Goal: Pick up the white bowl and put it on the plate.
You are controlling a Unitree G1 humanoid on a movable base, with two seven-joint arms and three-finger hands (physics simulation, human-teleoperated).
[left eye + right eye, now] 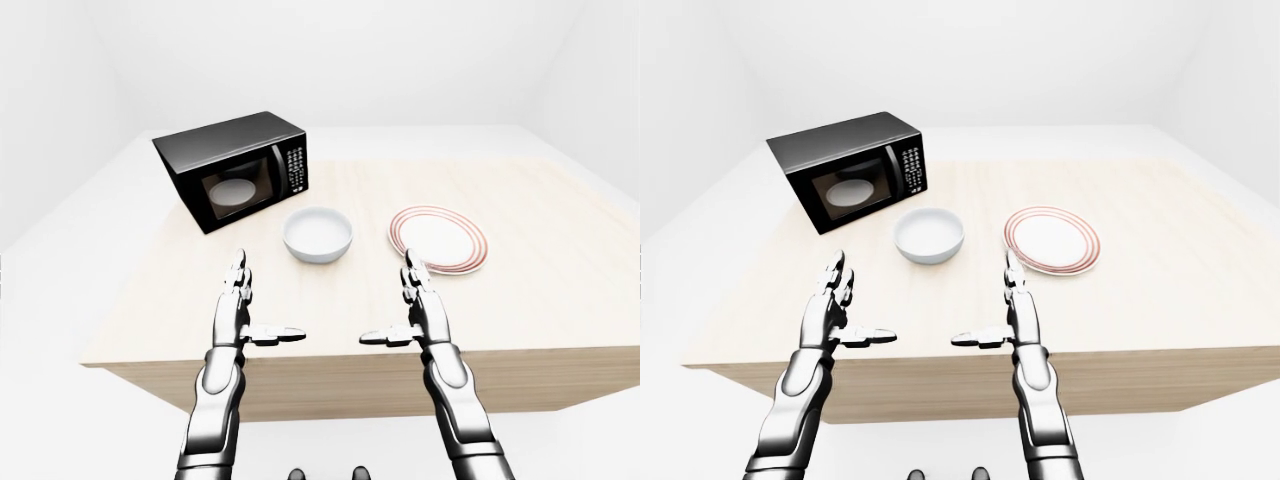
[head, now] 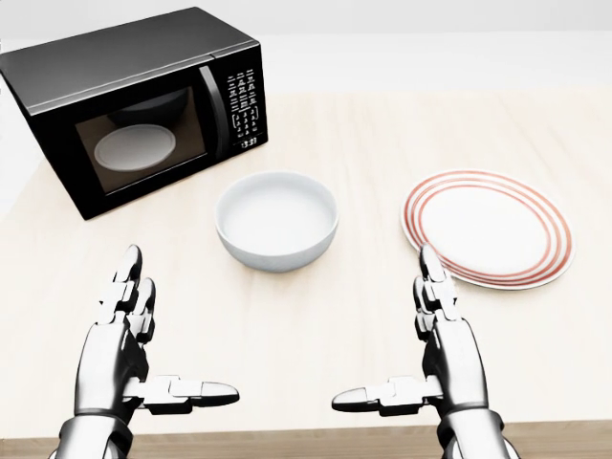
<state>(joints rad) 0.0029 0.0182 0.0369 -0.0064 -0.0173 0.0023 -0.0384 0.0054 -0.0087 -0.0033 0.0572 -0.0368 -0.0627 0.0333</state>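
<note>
The white bowl (image 2: 277, 222) stands empty and upright on the wooden table, near the middle of the head view. To its right lies the white plate (image 2: 488, 228) with red rings, a gap apart from the bowl. My left hand (image 2: 164, 337) hovers open at the lower left, below and left of the bowl, holding nothing. My right hand (image 2: 390, 335) is open at the lower right, below the gap between bowl and plate, its fingertips (image 2: 430, 266) just short of the plate's near rim. Neither hand touches anything.
A black microwave (image 2: 143, 100) sits at the upper left, door shut, with a white dish visible inside. The light wood table (image 2: 382, 134) stretches past the objects; its near edge (image 1: 340, 358) runs under my wrists. White floor and walls surround it.
</note>
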